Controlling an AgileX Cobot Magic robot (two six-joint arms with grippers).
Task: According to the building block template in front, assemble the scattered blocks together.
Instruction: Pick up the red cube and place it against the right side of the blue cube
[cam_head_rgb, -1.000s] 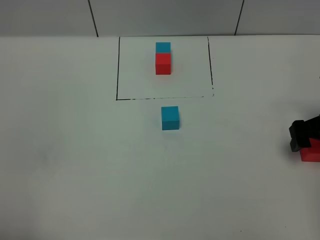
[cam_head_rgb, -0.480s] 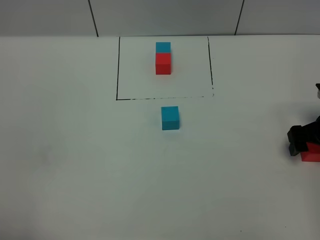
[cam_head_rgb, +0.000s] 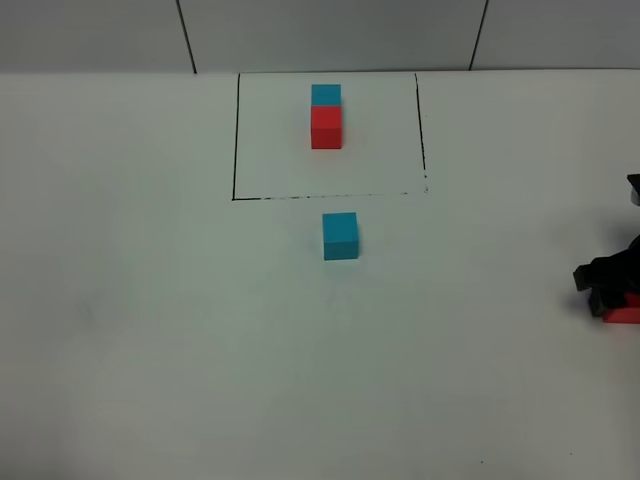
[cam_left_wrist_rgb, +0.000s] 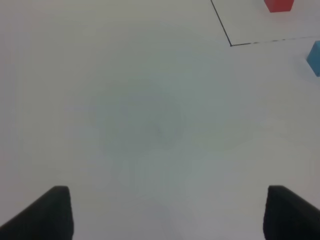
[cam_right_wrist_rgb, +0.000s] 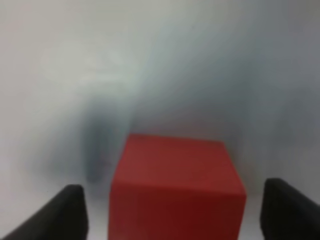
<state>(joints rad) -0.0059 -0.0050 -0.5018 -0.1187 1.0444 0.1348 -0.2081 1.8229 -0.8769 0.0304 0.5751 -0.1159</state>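
The building block template is a cyan cube (cam_head_rgb: 326, 95) joined to a red cube (cam_head_rgb: 326, 128) inside a thin black drawn rectangle (cam_head_rgb: 236, 140) at the far middle. The loose cyan cube (cam_head_rgb: 340, 236) sits just in front of the rectangle. The loose red cube (cam_head_rgb: 626, 315) lies at the right edge, mostly hidden under my right gripper (cam_head_rgb: 608, 290). In the right wrist view the red cube (cam_right_wrist_rgb: 177, 187) sits between the open fingers (cam_right_wrist_rgb: 62, 212), apart from both. My left gripper (cam_left_wrist_rgb: 167, 215) is open and empty over bare table and is out of the exterior high view.
The white table (cam_head_rgb: 150, 330) meets a grey panelled wall (cam_head_rgb: 330, 30) at the back. The left wrist view shows a corner of the rectangle (cam_left_wrist_rgb: 230, 44), the template's red cube (cam_left_wrist_rgb: 279, 4) and the loose cyan cube (cam_left_wrist_rgb: 315, 57).
My right gripper has come down lower around the red cube, which now shows less in the exterior high view. The cyan cube and the template have not moved.
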